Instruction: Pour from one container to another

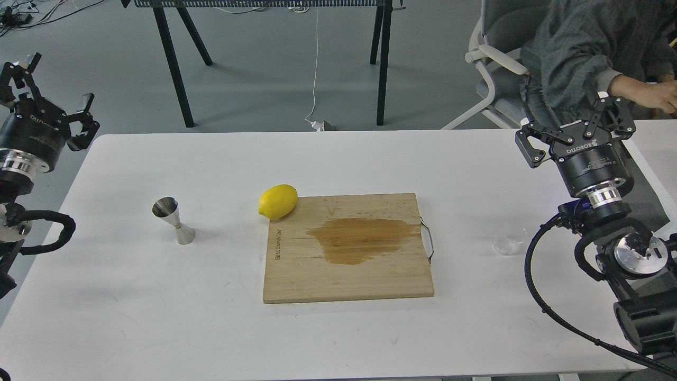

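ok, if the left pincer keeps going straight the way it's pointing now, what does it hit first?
Probably nothing. The left pincer points up and away from the white table, toward bare grey floor. Depth is unclear, but the shiny steel hourglass jigger is off that line.

Even, bright overhead lighting; the white table (158, 317) is nearly overexposed, with little surface detail. Shadows are soft and short: a faint one lies right of the jigger (173, 220), another under the lemon (278, 201). The clear cup (509, 244) at right almost vanishes against the tabletop. Focus is sharp throughout, with slight softness toward the near corners.
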Robot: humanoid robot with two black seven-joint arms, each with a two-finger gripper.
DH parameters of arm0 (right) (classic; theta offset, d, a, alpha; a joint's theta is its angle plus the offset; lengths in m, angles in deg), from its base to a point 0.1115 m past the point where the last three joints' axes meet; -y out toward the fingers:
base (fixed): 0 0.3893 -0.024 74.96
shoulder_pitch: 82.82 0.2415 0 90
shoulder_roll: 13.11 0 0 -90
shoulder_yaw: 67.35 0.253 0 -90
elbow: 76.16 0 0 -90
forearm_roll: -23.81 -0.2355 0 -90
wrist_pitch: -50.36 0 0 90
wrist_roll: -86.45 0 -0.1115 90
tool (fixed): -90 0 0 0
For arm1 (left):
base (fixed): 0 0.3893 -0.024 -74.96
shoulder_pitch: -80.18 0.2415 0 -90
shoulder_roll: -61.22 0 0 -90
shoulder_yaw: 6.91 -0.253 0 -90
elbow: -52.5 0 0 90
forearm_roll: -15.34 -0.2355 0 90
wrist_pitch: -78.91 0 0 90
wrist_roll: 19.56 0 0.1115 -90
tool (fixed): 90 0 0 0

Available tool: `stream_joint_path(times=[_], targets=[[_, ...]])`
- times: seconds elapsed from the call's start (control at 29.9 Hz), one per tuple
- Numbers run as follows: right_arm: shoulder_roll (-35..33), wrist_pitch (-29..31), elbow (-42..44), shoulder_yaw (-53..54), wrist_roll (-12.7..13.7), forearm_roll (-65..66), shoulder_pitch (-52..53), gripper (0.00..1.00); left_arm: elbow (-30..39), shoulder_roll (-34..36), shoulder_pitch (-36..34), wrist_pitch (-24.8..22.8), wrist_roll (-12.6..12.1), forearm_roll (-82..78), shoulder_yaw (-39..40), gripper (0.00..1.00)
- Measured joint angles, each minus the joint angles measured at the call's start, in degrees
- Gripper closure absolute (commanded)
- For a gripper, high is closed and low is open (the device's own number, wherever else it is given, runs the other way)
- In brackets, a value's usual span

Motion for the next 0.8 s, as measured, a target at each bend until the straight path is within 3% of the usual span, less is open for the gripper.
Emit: stream_joint_path(times=[0.3,0.63,0.8], targets=[[0.0,0.0,0.47,0.0,0.0,0.05,-0.2,0.01,3.42,8.24,-0.5,-0.01,0.0,-16.01,0.29,0.0],[0.0,0.0,0.72,0.09,0.0,0.09,-0.36,0.01,28.15,15.53,-0.52,-0.02,0.0,-51.8,0.14,0.0],[0.0,0.0,0.72,0.11,0.0,0.09,-0.41,0.01,31.57,15.55,1.3,0.23,0.0,-64.9,-0.86,0.0]])
